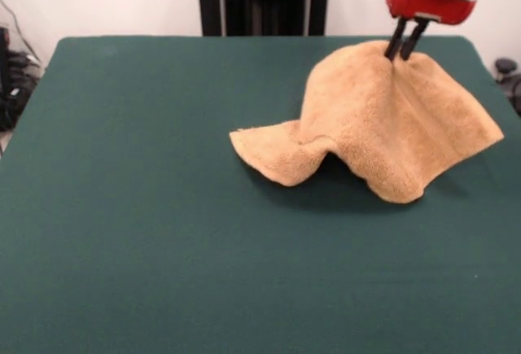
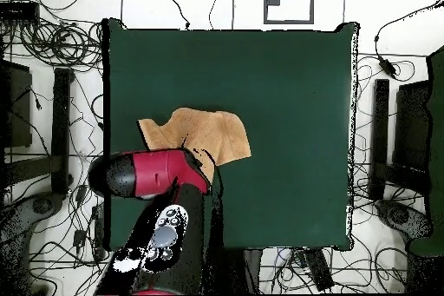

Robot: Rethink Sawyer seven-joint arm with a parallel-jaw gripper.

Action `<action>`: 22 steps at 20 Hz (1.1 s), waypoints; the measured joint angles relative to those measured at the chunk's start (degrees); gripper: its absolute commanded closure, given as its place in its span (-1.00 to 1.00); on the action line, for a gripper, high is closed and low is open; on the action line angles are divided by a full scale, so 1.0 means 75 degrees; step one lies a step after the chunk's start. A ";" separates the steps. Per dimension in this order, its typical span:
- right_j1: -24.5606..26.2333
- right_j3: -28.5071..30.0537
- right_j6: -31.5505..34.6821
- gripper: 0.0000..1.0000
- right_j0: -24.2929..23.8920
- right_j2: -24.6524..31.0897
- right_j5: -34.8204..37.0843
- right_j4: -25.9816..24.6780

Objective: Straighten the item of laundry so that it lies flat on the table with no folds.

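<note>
The item of laundry [image 1: 383, 130] is an orange-tan terry towel, pulled up into a tent shape at the right side of the dark green table [image 1: 146, 207]. My gripper [image 1: 404, 51] hangs from the red wrist and is shut on the towel's peak. One corner trails left and curls on the felt; the rest drapes down to the right. In the overhead view the towel [image 2: 208, 136] shows at the table's [image 2: 286, 119] left part, with the red arm covering its lower edge and hiding the gripper.
Cables and black equipment stands [image 2: 52, 128] surround the table on the floor. The black pedestal [image 1: 264, 0] stands behind the far edge. The towel lies close to the table's right edge in the front view.
</note>
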 measured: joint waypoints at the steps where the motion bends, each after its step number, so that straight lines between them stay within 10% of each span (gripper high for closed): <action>1: 0.0000 0.0056 0.0038 1.00 0.0054 -0.0051 -0.0136 -0.0002; 15: 0.0069 0.0647 0.0095 1.00 -0.0206 -0.0109 -0.2521 -0.0022; 16: 0.0069 0.0671 0.0095 -1.00 -0.0240 -0.0109 -0.2611 -0.0022; 22: 0.0069 0.0792 0.0095 -1.00 -0.0392 -0.0109 -0.2665 -0.0022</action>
